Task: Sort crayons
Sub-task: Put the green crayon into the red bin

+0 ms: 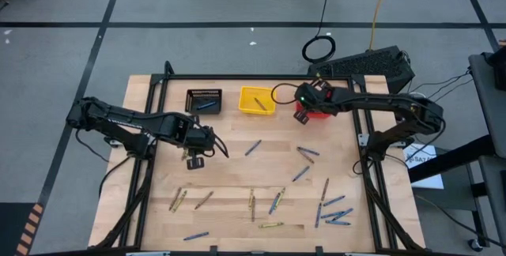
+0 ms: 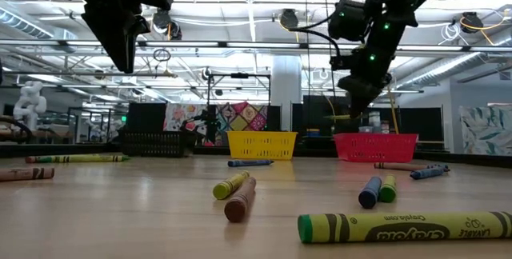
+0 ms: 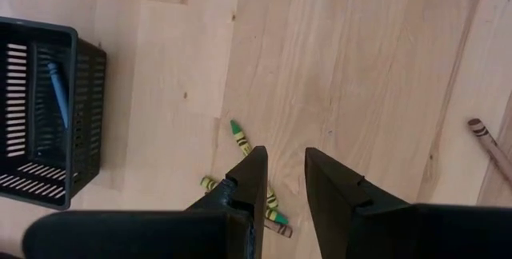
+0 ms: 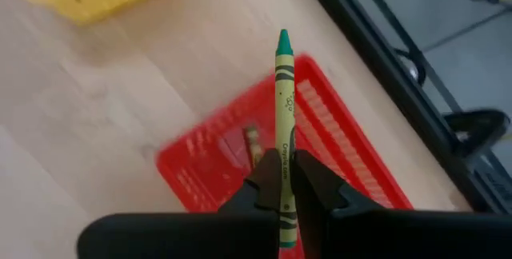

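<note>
Many crayons, blue [image 1: 253, 147], olive-yellow [image 1: 269, 226] and tan-brown [image 1: 204, 200], lie flat on the wooden table [image 1: 237, 169]. My right gripper [image 4: 286, 173] is shut on a green crayon [image 4: 284, 91] above the red basket [image 4: 336, 155], which has a brownish crayon [image 4: 254, 143] inside; it also shows in the high view [image 1: 304, 104]. My left gripper [image 3: 286, 163] is open and empty, raised over the table's left half [image 1: 195, 160], above some olive-green crayons [image 3: 240, 137]. The black basket [image 1: 204, 100] holds a blue crayon [image 3: 56, 83]; the yellow basket [image 1: 257, 100] holds one crayon. My right gripper pinches the green crayon between its two fingers, on the wrapped shaft toward its blunt rear end [image 4: 284, 153]. The crayon lies across the fingers and sticks out to one side of them, tip [image 4: 283, 43] outward. It is lifted clear, over the red basket.
The three mesh baskets stand in a row along the table's far edge. A dark metal frame [image 1: 237, 78] borders the table. Loose crayons are spread over the near and right parts of the table, with bare wood between them.
</note>
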Robot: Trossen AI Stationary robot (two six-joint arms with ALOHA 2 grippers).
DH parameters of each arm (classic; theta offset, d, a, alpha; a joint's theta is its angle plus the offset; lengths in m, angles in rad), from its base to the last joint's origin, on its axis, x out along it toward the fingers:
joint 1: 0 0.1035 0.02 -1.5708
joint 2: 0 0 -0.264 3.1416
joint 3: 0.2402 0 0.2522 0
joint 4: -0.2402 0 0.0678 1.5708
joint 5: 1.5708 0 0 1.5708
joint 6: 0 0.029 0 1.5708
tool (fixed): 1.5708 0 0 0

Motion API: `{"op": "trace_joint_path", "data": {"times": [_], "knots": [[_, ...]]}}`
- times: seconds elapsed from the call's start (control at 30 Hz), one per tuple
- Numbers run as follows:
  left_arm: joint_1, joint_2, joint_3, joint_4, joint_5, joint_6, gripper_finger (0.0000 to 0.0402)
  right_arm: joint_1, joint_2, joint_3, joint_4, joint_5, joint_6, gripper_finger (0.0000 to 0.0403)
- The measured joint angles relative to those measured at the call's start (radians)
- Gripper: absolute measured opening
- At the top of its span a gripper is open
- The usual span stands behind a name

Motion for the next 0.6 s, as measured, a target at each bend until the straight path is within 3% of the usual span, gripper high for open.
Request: {"op": "trace_joint_path", "data": {"times": [0.6], "knots": [[0.000, 0.000, 0.000, 0.001, 0.000, 0.019, 0.0080, -0.110, 0.010, 0.000, -0.073, -0.130, -0.001, 0.0000]]}}
